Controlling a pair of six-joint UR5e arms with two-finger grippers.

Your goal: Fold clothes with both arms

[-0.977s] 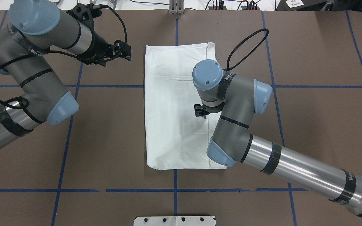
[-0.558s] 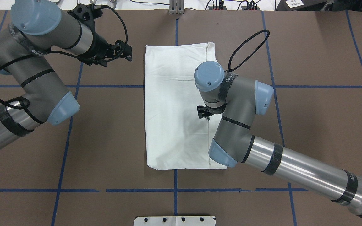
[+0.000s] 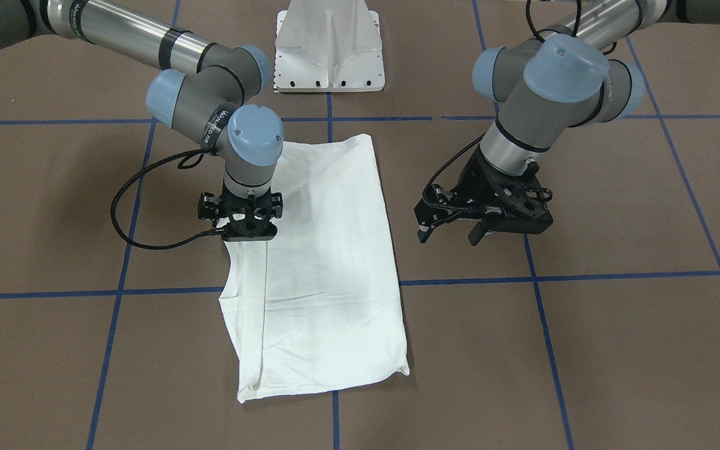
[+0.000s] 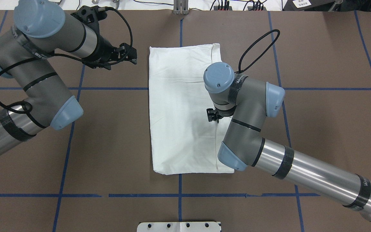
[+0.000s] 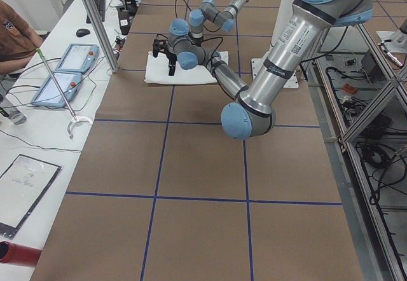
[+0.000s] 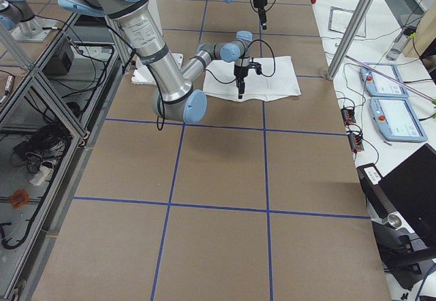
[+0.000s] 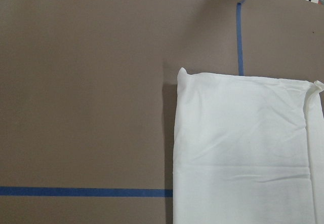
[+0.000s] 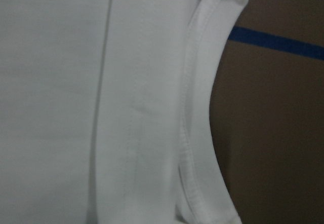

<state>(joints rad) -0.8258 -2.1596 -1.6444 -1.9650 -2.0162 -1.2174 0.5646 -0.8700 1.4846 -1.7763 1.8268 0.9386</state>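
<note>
White T-shirt (image 3: pixel 322 269) edge under downward-pointing right tool (image 3: pixel 246 236), grip unclear; left tool (image 3: pixel 450 230) hovers open.

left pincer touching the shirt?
Apart. The overhead view shows the left pincer over bare table, brown surface visible between it and the shirt.

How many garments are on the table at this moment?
1. A single white T-shirt, folded into a long rectangle, lies mid-table; the right gripper is at its edge, and the left gripper hovers open beside it. Nothing suggests another garment underneath.
</note>
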